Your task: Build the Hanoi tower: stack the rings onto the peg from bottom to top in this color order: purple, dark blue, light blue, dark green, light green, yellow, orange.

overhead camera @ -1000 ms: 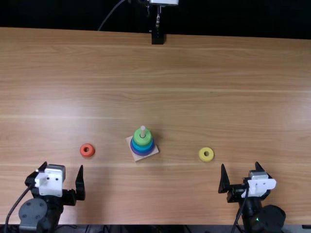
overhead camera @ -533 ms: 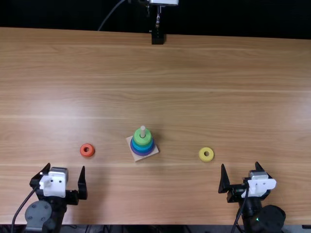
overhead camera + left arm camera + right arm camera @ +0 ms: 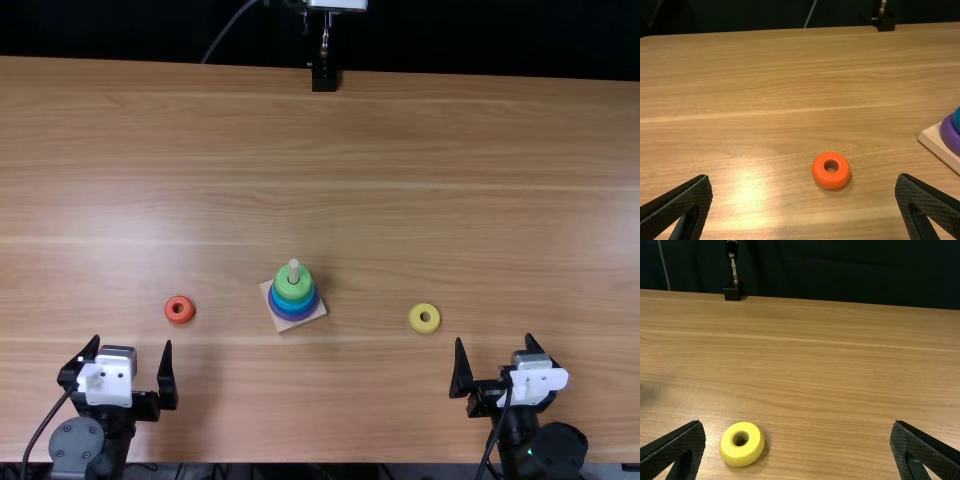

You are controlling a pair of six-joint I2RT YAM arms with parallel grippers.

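In the top view my left gripper (image 3: 132,345) stands open at the near left, just short of the orange ring (image 3: 179,310). My right gripper (image 3: 494,340) is open at the near right, beside the yellow ring (image 3: 424,318). Between them the peg (image 3: 294,268) rises from a square wooden base (image 3: 317,311), carrying green rings (image 3: 293,283) above blue ones and a purple ring (image 3: 290,318). The left wrist view has the orange ring (image 3: 831,171) beyond the spread left gripper (image 3: 804,182). In the right wrist view the yellow ring (image 3: 742,444) lies near the spread right gripper (image 3: 797,425).
The wooden table (image 3: 400,180) extends around the rings and the base. At its far edge a black clamp (image 3: 324,78) holds a metal stand.
The left gripper has moved down slightly. The right gripper, the rings and the tower have kept their places.
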